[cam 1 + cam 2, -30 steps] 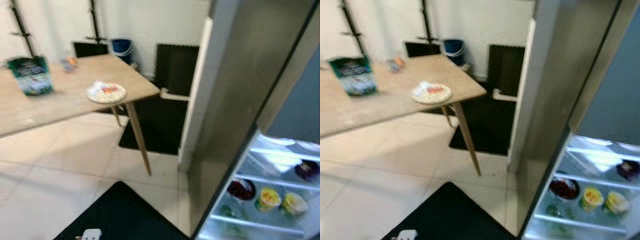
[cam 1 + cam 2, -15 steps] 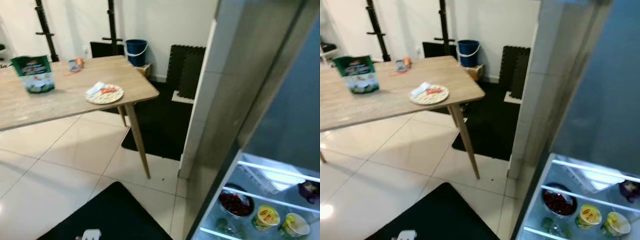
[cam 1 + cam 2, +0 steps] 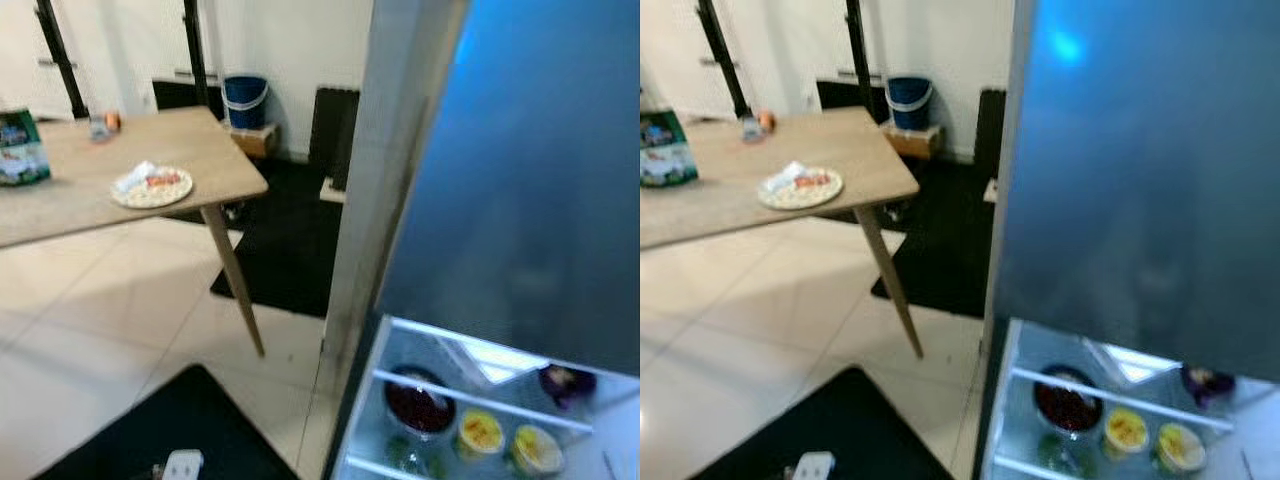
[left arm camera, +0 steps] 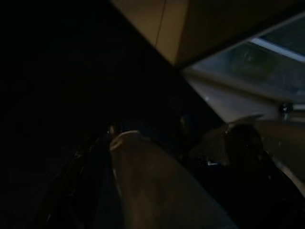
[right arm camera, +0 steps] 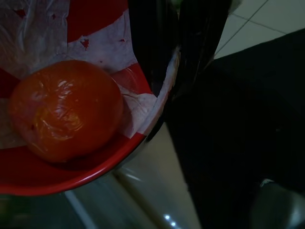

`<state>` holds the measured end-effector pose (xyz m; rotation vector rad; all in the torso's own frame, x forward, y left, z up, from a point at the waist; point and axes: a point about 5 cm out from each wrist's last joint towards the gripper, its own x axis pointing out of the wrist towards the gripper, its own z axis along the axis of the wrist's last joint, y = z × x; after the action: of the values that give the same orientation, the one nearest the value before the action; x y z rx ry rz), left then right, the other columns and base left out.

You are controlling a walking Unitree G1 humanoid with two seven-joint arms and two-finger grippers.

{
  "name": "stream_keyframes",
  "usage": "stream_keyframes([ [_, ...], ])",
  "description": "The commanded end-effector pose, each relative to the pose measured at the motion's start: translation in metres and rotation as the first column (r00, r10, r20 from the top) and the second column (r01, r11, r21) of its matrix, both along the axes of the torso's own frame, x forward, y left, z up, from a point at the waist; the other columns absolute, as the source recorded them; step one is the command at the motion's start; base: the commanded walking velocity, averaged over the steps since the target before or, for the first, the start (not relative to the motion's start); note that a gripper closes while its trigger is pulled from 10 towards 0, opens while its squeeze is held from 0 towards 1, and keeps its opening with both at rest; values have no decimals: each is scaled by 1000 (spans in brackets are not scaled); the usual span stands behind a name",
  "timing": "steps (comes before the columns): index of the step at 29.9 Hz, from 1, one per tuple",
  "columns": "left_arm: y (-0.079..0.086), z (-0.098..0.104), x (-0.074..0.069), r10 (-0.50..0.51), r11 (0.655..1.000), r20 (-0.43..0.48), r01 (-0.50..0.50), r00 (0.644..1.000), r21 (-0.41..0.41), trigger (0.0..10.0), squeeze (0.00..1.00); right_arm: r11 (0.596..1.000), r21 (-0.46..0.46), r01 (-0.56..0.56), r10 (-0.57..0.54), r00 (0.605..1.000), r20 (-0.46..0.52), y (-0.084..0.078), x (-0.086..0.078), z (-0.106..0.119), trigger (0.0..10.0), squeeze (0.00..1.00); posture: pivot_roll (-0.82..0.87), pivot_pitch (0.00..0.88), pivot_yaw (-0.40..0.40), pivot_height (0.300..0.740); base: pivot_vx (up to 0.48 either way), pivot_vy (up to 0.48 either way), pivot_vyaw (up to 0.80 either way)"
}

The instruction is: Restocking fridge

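In the right wrist view, my right gripper (image 5: 177, 47) is shut on the rim of a red bowl (image 5: 62, 174). The bowl is covered with clear film and holds an orange-red tomato (image 5: 66, 109). The fridge (image 3: 500, 180) stands open at the right of the eye views. Its lit shelves (image 3: 470, 392) carry a bowl of dark red food (image 3: 418, 405), two yellow-lidded cups (image 3: 480, 432) and a purple item (image 3: 563, 380). The left wrist view is very dark: my left gripper (image 4: 167, 171) hangs beside a pale rounded shape (image 4: 143, 186) that I cannot identify.
A wooden table (image 3: 60, 195) stands at the left with a plate of food (image 3: 152, 187) and a green bag (image 3: 20, 148). A blue bucket (image 3: 245, 100) sits by the back wall. Black mats (image 3: 150, 430) lie on the pale tiled floor.
The camera has swung right and nearer the fridge: the table has slid left in the picture and the fridge door now covers the upper right.
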<state>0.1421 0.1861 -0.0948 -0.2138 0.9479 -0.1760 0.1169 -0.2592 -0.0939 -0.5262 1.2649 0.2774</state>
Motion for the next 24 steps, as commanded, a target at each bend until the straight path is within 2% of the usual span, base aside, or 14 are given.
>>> stream_keyframes([
  [1, 2, 0, 0, -6, 1000, 7, 6, 1000, 8, 10000, 0, 1000, -3, -6, 6, 1000, 13, 0, 2, 1, 10000, 0, -93, 7, -66, 740, 0, 0, 0],
  [8, 1, 3, 5, -30, 1000, 39, 30, 999, -9, 10000, 0, 999, -12, -34, 34, 999, 20, 1, 7, 2, 10000, 0, -90, 9, -67, 740, 0, 0, 0],
  [12, 2, 6, 12, -23, 1000, 57, 24, 998, -4, 10000, 0, 997, -16, -71, 71, 997, 10, 4, 10, 2, 10000, 0, -92, 8, -67, 740, 0, 0, -800],
  [21, 1, 7, 15, -31, 1000, 68, 31, 997, 0, 10000, 0, 998, -6, -63, 63, 998, 26, 6, 13, 2, 10000, 0, -91, 2, -69, 740, 0, 0, -800],
  [24, -1, 6, 12, -41, 999, 62, 41, 997, -1, 10000, 0, 998, 3, -62, 62, 997, 40, 8, 15, 2, 10000, 0, -92, 4, -68, 740, 0, -235, -175],
])
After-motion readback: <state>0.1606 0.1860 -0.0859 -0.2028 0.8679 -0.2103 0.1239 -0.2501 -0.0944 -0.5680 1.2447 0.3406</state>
